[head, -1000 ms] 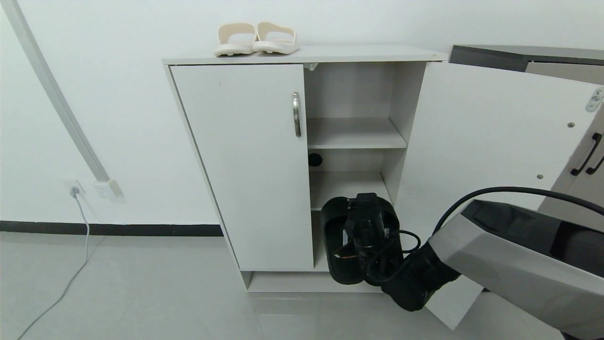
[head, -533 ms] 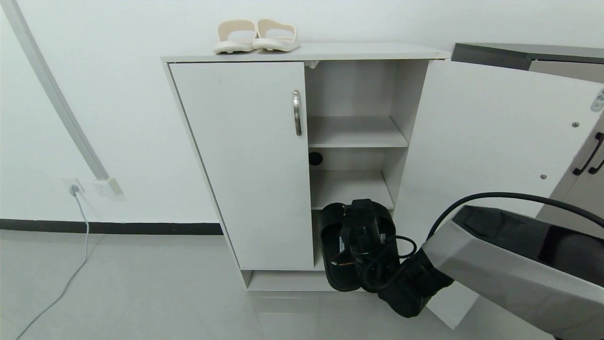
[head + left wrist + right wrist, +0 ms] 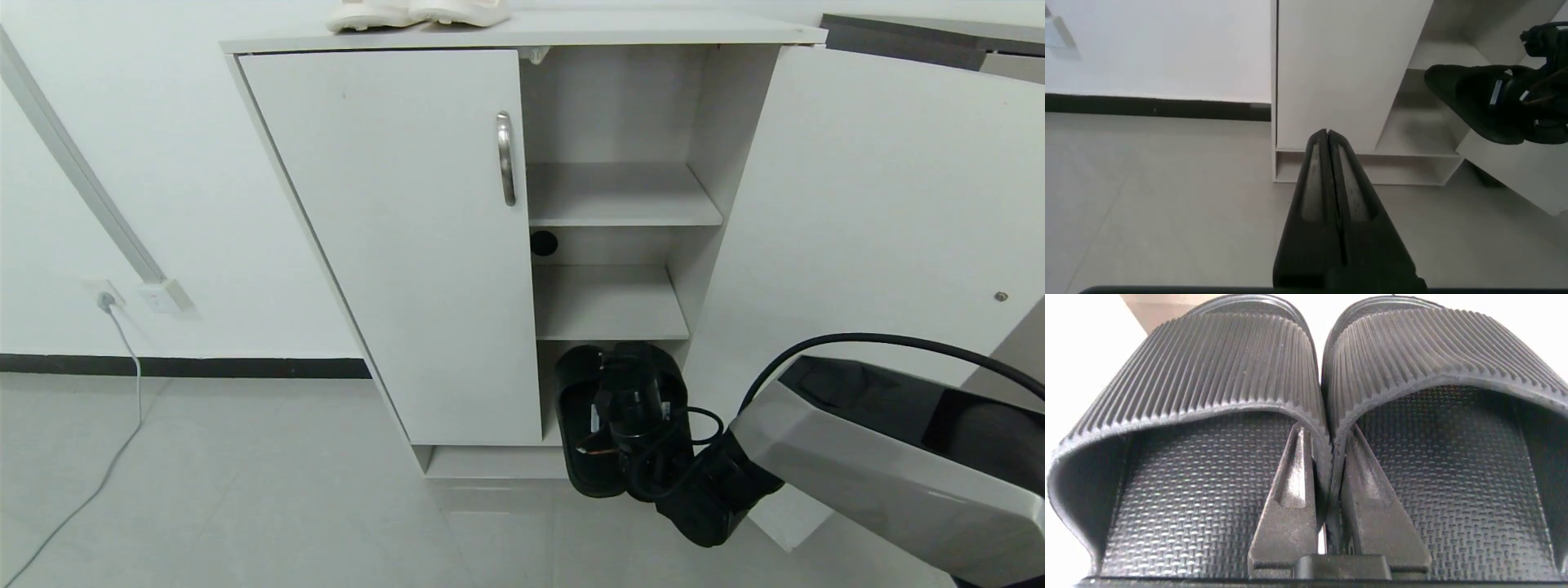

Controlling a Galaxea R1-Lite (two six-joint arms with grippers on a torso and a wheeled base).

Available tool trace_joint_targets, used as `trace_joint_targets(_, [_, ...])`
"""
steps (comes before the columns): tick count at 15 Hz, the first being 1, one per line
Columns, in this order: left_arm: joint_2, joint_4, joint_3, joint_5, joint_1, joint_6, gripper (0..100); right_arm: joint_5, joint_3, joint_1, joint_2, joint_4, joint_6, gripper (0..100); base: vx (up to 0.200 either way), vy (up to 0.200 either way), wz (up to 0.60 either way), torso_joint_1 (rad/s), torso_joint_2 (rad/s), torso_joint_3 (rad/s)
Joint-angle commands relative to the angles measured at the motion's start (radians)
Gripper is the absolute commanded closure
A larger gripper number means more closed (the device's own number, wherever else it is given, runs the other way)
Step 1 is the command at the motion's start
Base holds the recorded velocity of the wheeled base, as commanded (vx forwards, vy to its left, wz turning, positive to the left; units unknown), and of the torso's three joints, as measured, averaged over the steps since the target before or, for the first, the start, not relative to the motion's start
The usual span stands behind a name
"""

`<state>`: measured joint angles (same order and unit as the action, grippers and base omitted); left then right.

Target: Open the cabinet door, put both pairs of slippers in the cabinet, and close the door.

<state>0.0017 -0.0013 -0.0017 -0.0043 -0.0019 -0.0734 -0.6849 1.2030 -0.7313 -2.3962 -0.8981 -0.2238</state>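
Observation:
A pair of black slippers hangs side by side at the mouth of the white cabinet's bottom compartment. My right gripper is shut on them; in the right wrist view its fingers pinch the two adjoining inner walls of the black slippers. A cream pair of slippers rests on the cabinet top. The right door stands wide open and the left door is closed. My left gripper is shut on nothing, held up in the air, well back from the cabinet.
Two bare shelves sit above the bottom compartment. A wall socket with a cable is on the left wall. A grey cabinet stands behind the open door. Tiled floor lies before the cabinet.
The head camera has moved closer, so the cabinet looks larger and higher. Against the cabinet, the black slippers now sit lower, under the lower shelf's edge.

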Motion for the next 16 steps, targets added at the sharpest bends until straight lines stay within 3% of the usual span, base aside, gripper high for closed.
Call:
trace_joint_targets(1, [0.001, 0.0, 0.0, 0.001, -0.001, 0.0, 100, -0.001, 0.0, 0.001, 0.0, -0.01, 0.001, 100, 0.0, 0.0, 0.0, 0.002, 0.0, -0.095])
trace_joint_targets(6, [0.001, 0.0, 0.0, 0.001, 0.0, -0.002, 100, -0.002, -0.054, 0.01, -0.006, -0.243, 0.15, 100, 0.0, 0.0, 0.0, 0.0, 0.0, 0.0])
trace_joint_targets(13, [0.001, 0.0, 0.0, 0.001, 0.0, -0.002, 100, -0.004, -0.054, 0.018, -0.02, -0.277, 0.169, 100, 0.0, 0.0, 0.0, 0.0, 0.0, 0.0])
trace_joint_targets(16, [0.001, 0.0, 0.0, 0.001, 0.0, -0.002, 100, -0.004, -0.051, 0.021, -0.02, -0.277, 0.169, 100, 0.2, 0.0, 0.0, -0.001, 0.0, 0.002])
